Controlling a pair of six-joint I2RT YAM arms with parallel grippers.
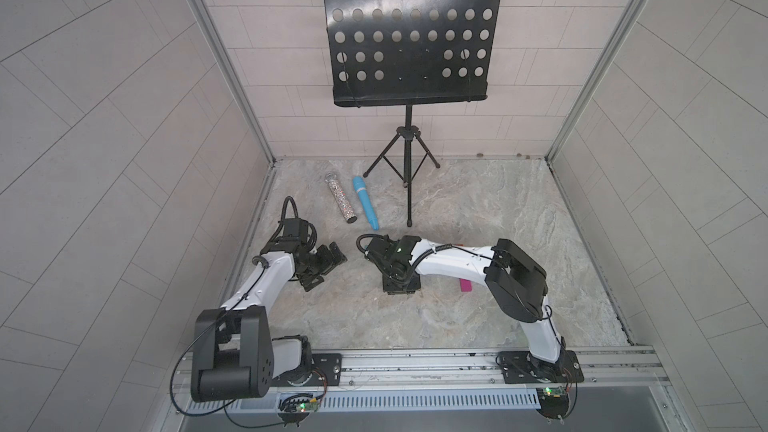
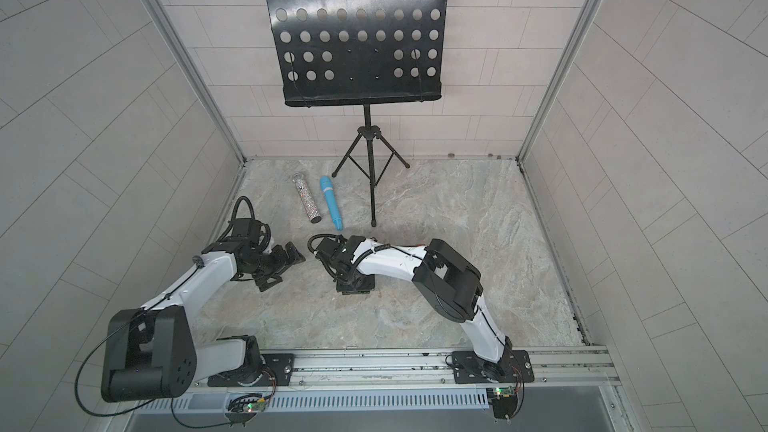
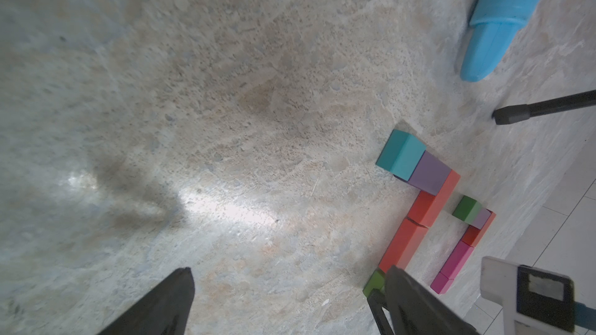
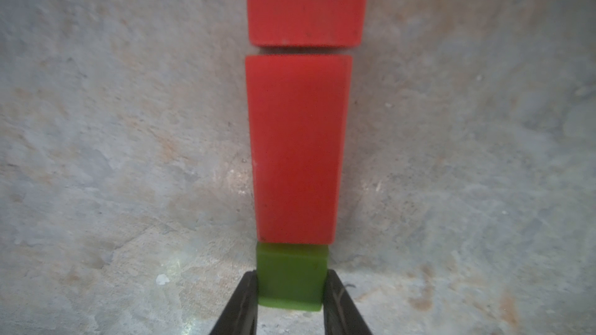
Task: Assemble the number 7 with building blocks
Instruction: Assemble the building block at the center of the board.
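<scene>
The 7 looks nearly complete at mid-desk. The teal block [image 3: 401, 154] and purple block [image 3: 430, 174] form the bar. The upper red block [image 4: 306, 1] and lower red block [image 4: 296, 149] form the stem. The right gripper [image 4: 292, 274] pinches the green block [image 4: 291, 277] against the stem foot; only release remains. The left gripper [image 3: 289, 269] is spread and empty.

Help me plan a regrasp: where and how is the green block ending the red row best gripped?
Pinch the green block across its two free, flat, parallel sides, coming from the end opposite the red block, which abuts it. The right gripper is clamped just so.
</scene>
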